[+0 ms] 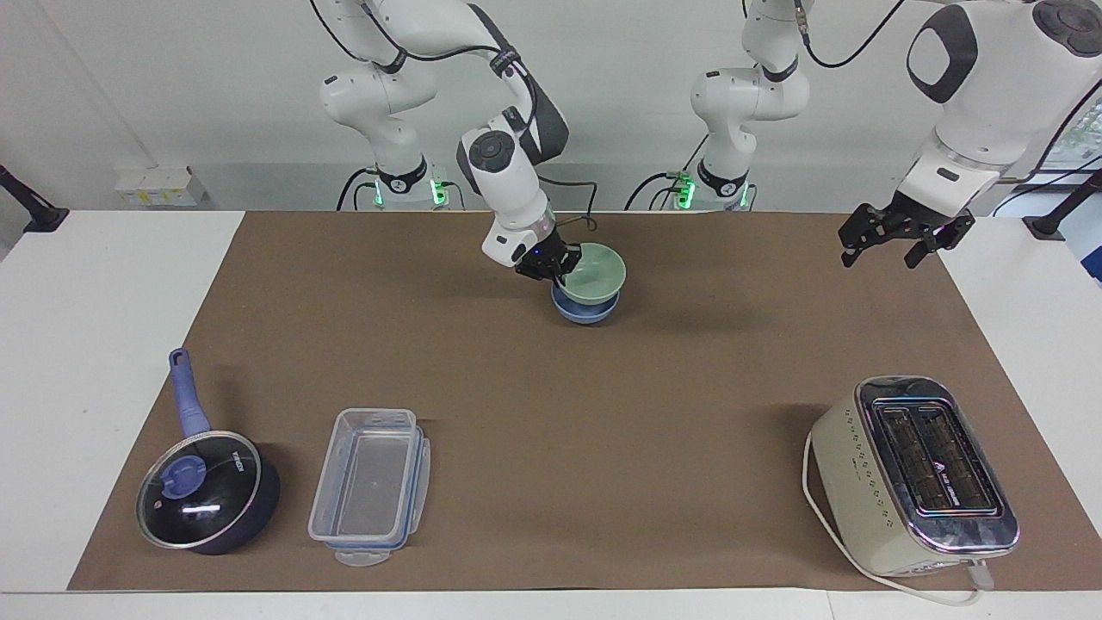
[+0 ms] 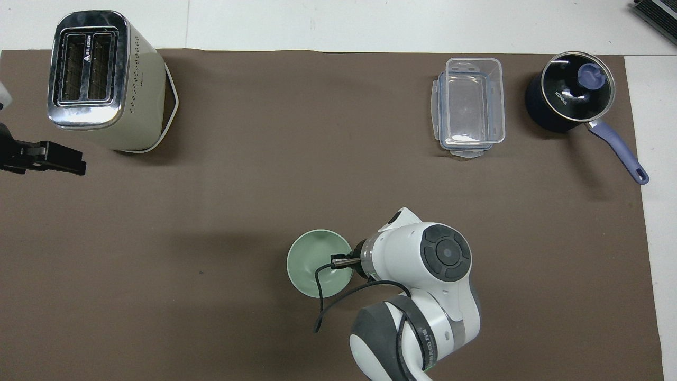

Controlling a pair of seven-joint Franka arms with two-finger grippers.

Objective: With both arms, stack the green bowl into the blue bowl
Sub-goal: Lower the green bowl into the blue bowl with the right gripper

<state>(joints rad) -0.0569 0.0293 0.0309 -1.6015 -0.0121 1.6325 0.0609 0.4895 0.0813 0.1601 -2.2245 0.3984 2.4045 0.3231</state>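
Brown-papered worktop [image 1: 603,448]: right gripper [image 1: 558,269] pinches green bowl [image 1: 596,274] rim at three o'clock, nested in blue bowl [image 1: 585,312], release pending; left gripper [image 1: 885,243] waits spread.

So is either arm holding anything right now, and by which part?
The right tool is shut on the green bowl, pinching its rim above the blue bowl. The left tool holds nothing.
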